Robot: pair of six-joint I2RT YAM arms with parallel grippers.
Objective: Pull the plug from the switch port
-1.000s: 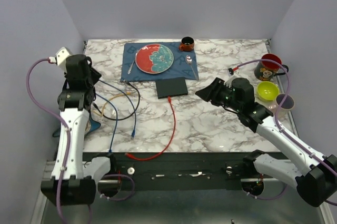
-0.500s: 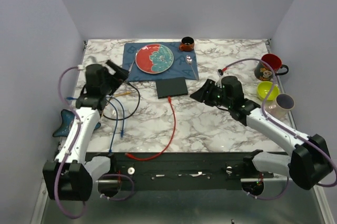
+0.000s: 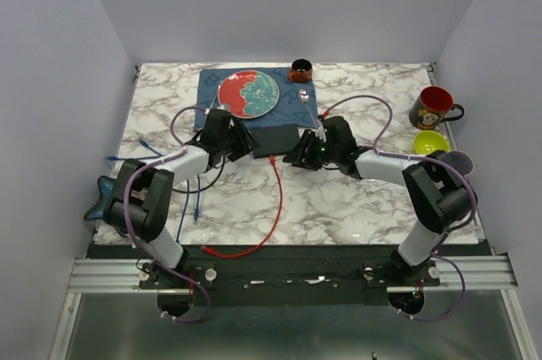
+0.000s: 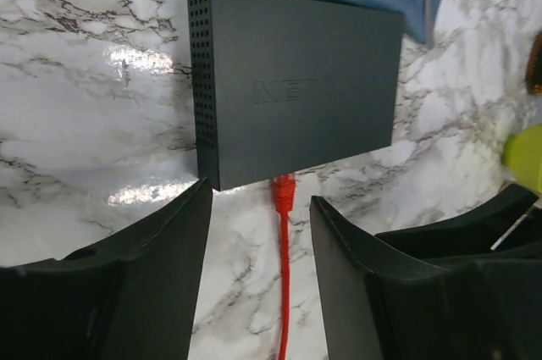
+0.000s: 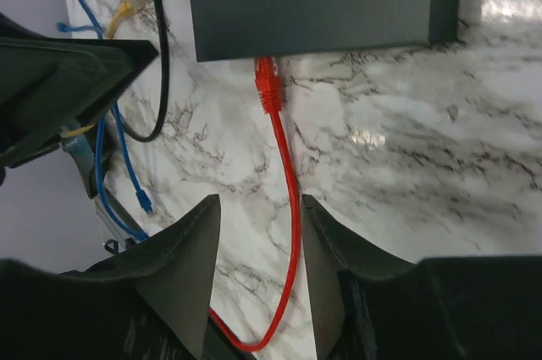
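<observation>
Switch (image 3: 276,140): flat dark grey box on the marble tabletop (image 3: 356,199), about midway between the left and right edges and nearer the far edge than the near one. Its far side meets the near edge of the blue placemat (image 3: 212,104). The perforated short side faces the left arm.

Plug (image 4: 283,193): red, seated in a socket on the switch's near long edge, left of that edge's middle. The red cable (image 3: 279,199) runs from it toward the near edge of the tabletop, then curls left.

Left claw (image 4: 258,199): fingers partly spread, nothing pinched between them. Its tips are low over the marble at the switch's near-left corner. Contact with the box cannot be told. The plug shows in the gap, closer to the right-hand finger, with no visible touch.

Right claw (image 5: 260,207): fingers apart, nothing gripped. The red cable lies on the marble within the gap and the plug is beyond the tips, which stop short of the switch. In the overhead view it sits off the switch's near-right corner.

Also present: red-and-teal plate (image 3: 248,94) on the placemat, black cable (image 5: 161,63) and blue cables (image 3: 196,201) toward the left edge, red mug (image 3: 434,108) and yellow-green bowl (image 3: 430,144) at the right edge
</observation>
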